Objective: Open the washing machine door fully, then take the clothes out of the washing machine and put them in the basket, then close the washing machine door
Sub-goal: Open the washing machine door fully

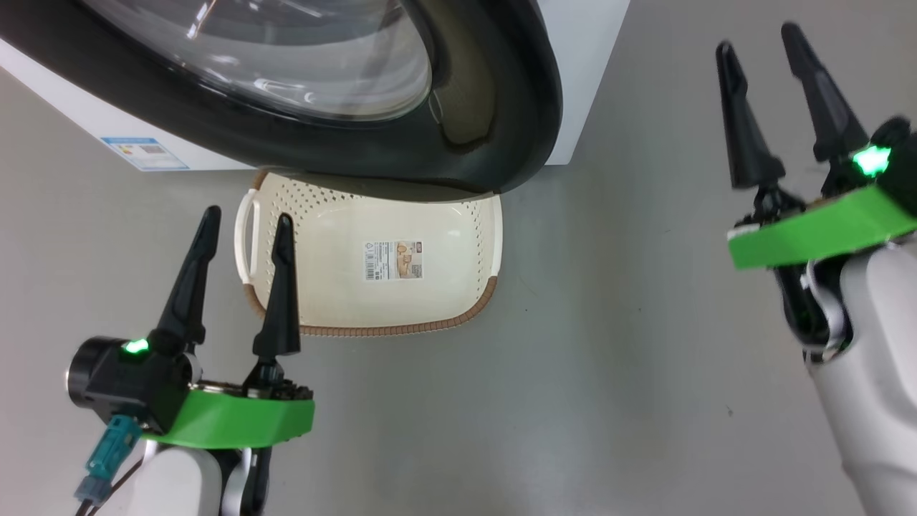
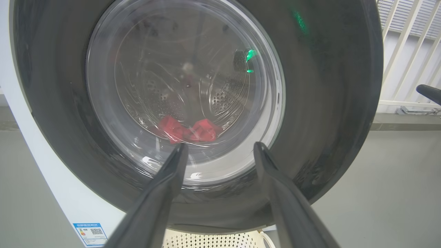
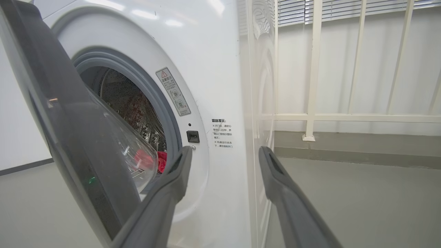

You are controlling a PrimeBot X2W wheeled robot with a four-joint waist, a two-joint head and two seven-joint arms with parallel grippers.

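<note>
In the head view the washing machine door stands ajar, its black lower rim hanging over the far edge of the basket, which sits empty on the floor at the foot of the washing machine. The left gripper and right gripper each spread their 2 fingers wide, released and grasping nothing. In the left wrist view the clothes show red through the door glass, low in the drum. In the right wrist view a gap separates the door from the grey ring, and the red fabric lies just inside the drum's lower front edge. Of the 3 steps, opening looks only partly done; unloading and closing remain.
</note>
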